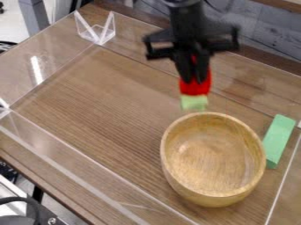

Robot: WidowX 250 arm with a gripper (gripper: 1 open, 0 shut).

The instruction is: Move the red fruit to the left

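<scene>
The red fruit (194, 89) hangs in the air above the tabletop, its light green leafy end (194, 103) pointing down. My gripper (193, 76) is shut on the fruit's red upper part, fingers pointing down. It is blurred by motion. Fruit and gripper sit up and to the left of the wooden bowl (213, 159), clear of its rim. The bowl holds nothing.
A flat light-green block (279, 139) lies just right of the bowl. Low clear plastic walls (47, 68) edge the wooden table, with a folded clear piece (95, 29) at the back left corner. Bare wood (100, 105) stretches left of the bowl.
</scene>
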